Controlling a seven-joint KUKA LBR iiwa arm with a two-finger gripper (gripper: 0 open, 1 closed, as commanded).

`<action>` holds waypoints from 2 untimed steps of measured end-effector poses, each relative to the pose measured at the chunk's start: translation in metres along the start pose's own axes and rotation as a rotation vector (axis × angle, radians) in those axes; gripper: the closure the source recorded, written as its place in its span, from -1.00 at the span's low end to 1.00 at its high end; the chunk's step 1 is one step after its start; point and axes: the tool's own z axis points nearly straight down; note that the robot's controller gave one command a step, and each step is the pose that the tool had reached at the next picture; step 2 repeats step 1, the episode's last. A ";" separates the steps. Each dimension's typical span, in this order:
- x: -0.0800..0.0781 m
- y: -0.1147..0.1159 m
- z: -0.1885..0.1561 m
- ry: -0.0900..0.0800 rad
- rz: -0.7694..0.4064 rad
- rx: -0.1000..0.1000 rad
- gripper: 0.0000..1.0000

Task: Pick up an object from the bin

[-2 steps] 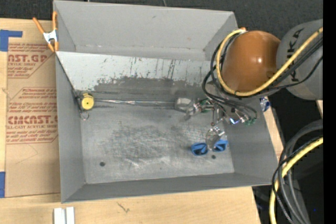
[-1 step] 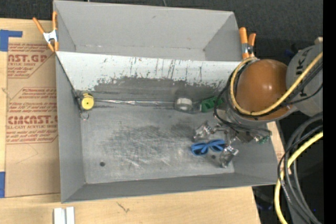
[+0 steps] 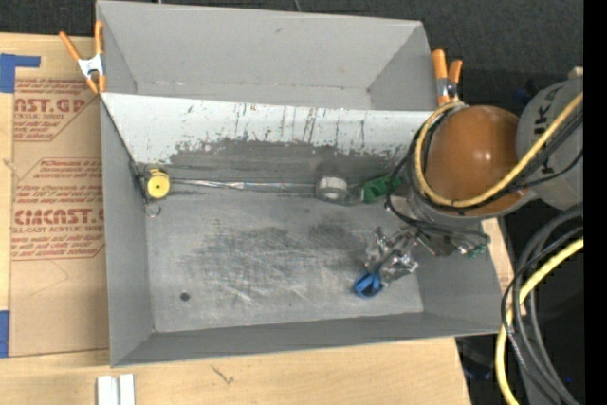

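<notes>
Looking down into a grey metal bin with sloping walls and a scuffed floor that is mostly bare. The arm comes in from the right, its wrist under a rounded orange cover looped with yellow and black cables. It hangs over the bin's right side. Below the cover, the metal gripper sits low over the floor near the front right corner. Whether it is open or closed cannot be told, and nothing can be seen held in it.

Along the foot of the back wall lie a grey ring, a green piece just to its right, partly under the arm, and a yellow disc far off at the left end.

The likeliest failure is a missed grasp. The nearest thing is small and lies flat on the metal, so a closing gripper could nudge it aside or shut above it. The right wall is also close, leaving little room to adjust.

That thing is a small blue piece. It rests on the floor just beside the gripper's tip, slightly forward and left of it. Whether the two touch is unclear.
</notes>
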 end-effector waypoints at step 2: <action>-0.011 -0.003 -0.123 -0.007 -0.047 0.009 1.00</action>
